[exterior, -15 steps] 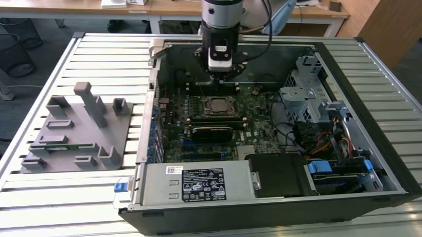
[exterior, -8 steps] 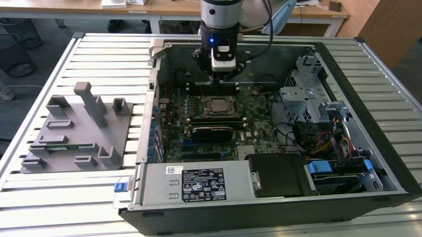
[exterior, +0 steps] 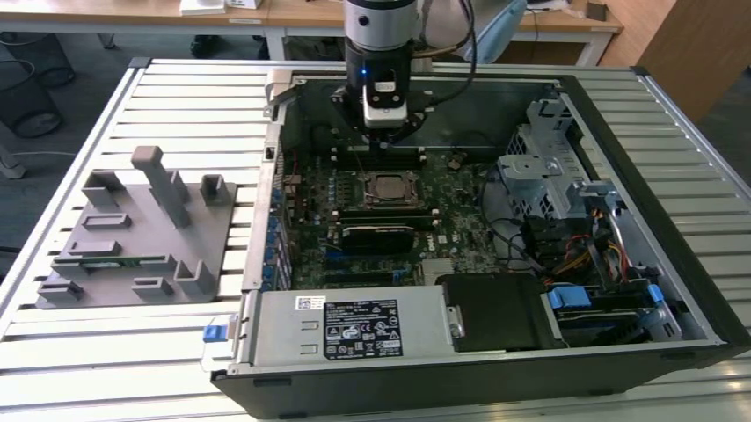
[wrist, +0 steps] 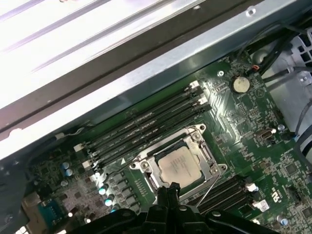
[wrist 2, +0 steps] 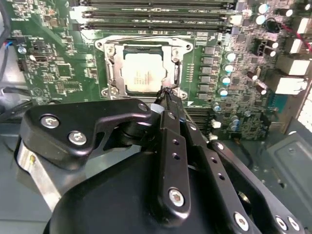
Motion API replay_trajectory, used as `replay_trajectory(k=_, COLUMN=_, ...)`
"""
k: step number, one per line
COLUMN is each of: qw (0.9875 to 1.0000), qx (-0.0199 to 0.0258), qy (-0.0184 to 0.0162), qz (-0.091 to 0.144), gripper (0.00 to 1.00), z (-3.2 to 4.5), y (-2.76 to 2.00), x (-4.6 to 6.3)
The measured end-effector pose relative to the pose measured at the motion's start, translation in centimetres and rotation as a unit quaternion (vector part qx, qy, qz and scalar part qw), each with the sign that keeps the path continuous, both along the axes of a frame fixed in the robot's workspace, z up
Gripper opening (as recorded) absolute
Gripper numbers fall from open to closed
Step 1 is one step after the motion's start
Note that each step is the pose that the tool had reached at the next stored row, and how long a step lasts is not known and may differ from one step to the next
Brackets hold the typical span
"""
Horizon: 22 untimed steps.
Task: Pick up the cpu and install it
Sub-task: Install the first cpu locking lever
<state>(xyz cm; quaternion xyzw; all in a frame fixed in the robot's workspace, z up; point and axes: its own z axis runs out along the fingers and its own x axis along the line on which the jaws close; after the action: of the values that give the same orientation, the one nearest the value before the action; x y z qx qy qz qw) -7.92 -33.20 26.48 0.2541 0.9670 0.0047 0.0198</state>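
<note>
The cpu (exterior: 388, 187) is a silver-topped square chip lying flat in the open socket frame of the green motherboard (exterior: 458, 224), inside the open computer case. In both wrist views the cpu (wrist 2: 143, 73) (wrist: 178, 166) sits in that metal frame. My gripper (exterior: 390, 139) hangs a little above the board, just behind the socket in the exterior view. Its black fingers are pressed together, their tips (wrist 2: 168, 93) (wrist: 168, 189) at the edge of the cpu, with nothing between them.
Empty memory slots (wrist: 146, 127) run beside the socket. A black heatsink block (exterior: 378, 236) lies on the board in front of it. A drive cage (exterior: 550, 180) and cables fill the case's right side. A grey fixture (exterior: 141, 237) holding a green stick (exterior: 112, 261) stands at the exterior view's left.
</note>
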Motion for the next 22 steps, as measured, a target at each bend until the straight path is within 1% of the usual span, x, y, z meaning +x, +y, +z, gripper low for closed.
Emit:
replay_trajectory(k=2, qw=0.9998, qx=0.0, qy=0.0, qz=0.018, gripper=0.11, z=-0.01, y=0.0, x=0.0)
replay_trajectory(k=4, qw=0.9993, qx=0.0, qy=0.0, qz=0.036, gripper=0.11, z=-0.03, y=0.0, x=-0.01)
replay_trajectory(k=6, qw=0.9985, qx=0.0, qy=0.0, qz=0.054, gripper=0.11, z=-0.05, y=0.0, x=0.0)
replay_trajectory(k=9, qw=0.9967, qx=0.0, qy=0.0, qz=0.081, gripper=0.11, z=-0.07, y=0.0, x=-0.01)
replay_trajectory(k=11, qw=0.995, qx=0.0, qy=0.0, qz=0.1, gripper=0.11, z=-0.09, y=0.0, x=-0.01)
replay_trajectory(k=12, qw=0.993, qx=0.0, qy=0.0, qz=0.118, gripper=0.11, z=-0.12, y=0.0, x=-0.01)
replay_trajectory(k=14, qw=0.991, qx=0.0, qy=0.0005, qz=0.134, gripper=0.11, z=-0.13, y=0.0, x=-0.01)
replay_trajectory(k=15, qw=0.9905, qx=0.0002, qy=0.0021, qz=0.137, gripper=0.11, z=-0.13, y=0.02, x=0.0)
replay_trajectory(k=16, qw=0.9898, qx=0.0011, qy=0.0083, qz=0.142, gripper=0.11, z=-0.14, y=0.05, x=-0.01)
replay_trajectory(k=17, qw=0.9892, qx=0.0012, qy=0.0095, qz=0.146, gripper=0.11, z=-0.13, y=0.05, x=-0.02)
replay_trajectory(k=18, qw=0.9882, qx=0.0011, qy=0.0098, qz=0.153, gripper=0.11, z=-0.13, y=0.05, x=-0.02)
replay_trajectory(k=20, qw=0.9856, qx=0.001, qy=0.0097, qz=0.169, gripper=0.11, z=-0.17, y=0.05, x=-0.03)
replay_trajectory(k=22, qw=0.9824, qx=0.0009, qy=0.0097, qz=0.186, gripper=0.11, z=-0.23, y=0.05, x=-0.03)
